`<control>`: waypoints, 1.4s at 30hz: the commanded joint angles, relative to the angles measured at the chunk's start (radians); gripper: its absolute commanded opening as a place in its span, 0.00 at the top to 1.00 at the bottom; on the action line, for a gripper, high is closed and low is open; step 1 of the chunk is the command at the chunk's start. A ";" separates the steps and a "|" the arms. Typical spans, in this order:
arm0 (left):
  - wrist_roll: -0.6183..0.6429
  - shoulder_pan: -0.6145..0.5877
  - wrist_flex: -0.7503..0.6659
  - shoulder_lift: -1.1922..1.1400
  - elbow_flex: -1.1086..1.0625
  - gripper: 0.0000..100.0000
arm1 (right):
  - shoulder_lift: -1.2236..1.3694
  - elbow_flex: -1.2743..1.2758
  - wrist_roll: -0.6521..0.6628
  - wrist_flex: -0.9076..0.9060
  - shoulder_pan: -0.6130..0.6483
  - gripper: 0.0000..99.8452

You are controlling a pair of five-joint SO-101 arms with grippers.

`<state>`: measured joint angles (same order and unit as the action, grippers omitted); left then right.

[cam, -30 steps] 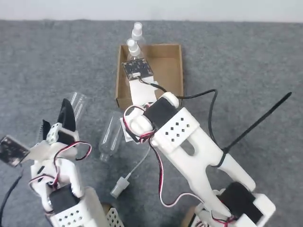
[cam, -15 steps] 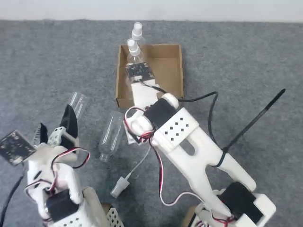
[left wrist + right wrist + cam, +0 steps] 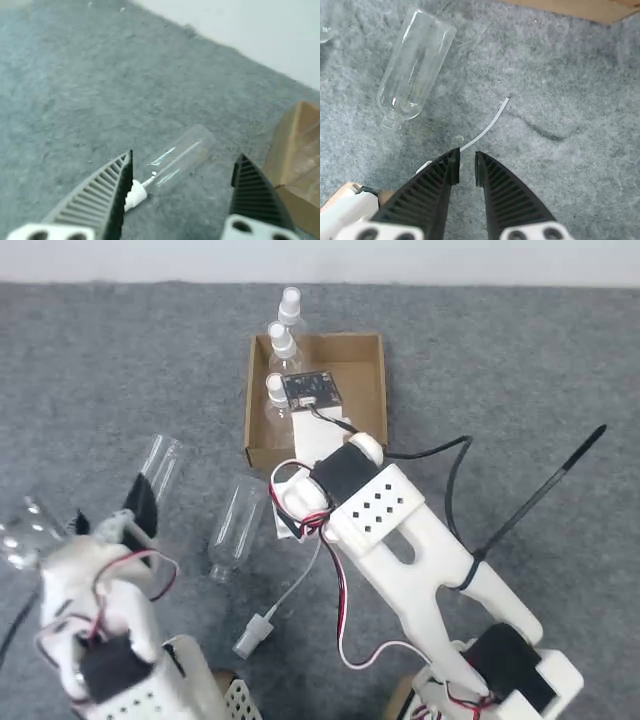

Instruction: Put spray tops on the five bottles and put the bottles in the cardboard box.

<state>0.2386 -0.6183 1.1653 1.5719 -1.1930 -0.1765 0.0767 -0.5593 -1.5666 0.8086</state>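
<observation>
- Your right arm point(image 3: 400, 540) shifted aside, baring a third topped bottle point(image 3: 277, 392) in the box point(image 3: 380, 380); the right gripper point(image 3: 466, 152) is pressed nearly together, empty.
- Your left gripper point(image 3: 186, 156), spread, swung over a lying bottle point(image 3: 197, 141), likely next.

Grey felt surface point(image 3: 520, 370): cardboard box point(image 3: 380, 390) upper centre, clear bottle point(image 3: 237, 525) lying centre-left, second bottle point(image 3: 160, 465) further left, loose spray top point(image 3: 255, 632) lower centre.

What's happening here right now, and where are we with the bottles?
Three capped bottles stand at the left side of the cardboard box. Two more lie on the carpet. The left gripper hangs over one lying bottle, jaws wide open either side of it. The right gripper, jaws nearly shut on nothing, is above a loose spray top's tube, beside the other bottle.
</observation>
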 commanded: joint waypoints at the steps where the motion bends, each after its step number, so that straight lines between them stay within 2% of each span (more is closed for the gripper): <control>1: -0.015 -0.080 -0.002 -0.325 0.193 0.70 | -0.010 -0.014 -0.015 0.016 -0.013 0.99; 5: -0.094 -0.092 -0.026 -0.505 0.257 0.70 | -0.010 -0.012 -0.012 0.015 -0.013 0.99; 11: -0.201 -0.092 -0.106 -0.615 0.231 0.70 | -0.010 -0.011 -0.012 0.018 -0.013 0.99; 16: -0.284 -0.092 -0.109 -0.674 0.219 0.60 | -0.008 0.012 -0.012 0.038 -0.013 0.99; 22: -0.377 -0.087 -0.115 -0.790 0.245 0.59 | -0.008 0.103 -0.018 0.159 -0.013 0.99; 34: -0.477 -0.087 -0.114 -1.188 0.447 0.59 | -0.010 0.127 -0.020 0.194 -0.013 0.99; 42: -0.545 -0.071 -0.114 -1.304 0.489 0.59 | -0.010 0.127 -0.020 0.194 -0.013 0.99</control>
<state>-0.2800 -0.7089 1.0748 0.2816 -0.7633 -0.1765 0.2117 -0.5654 -1.3917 0.8101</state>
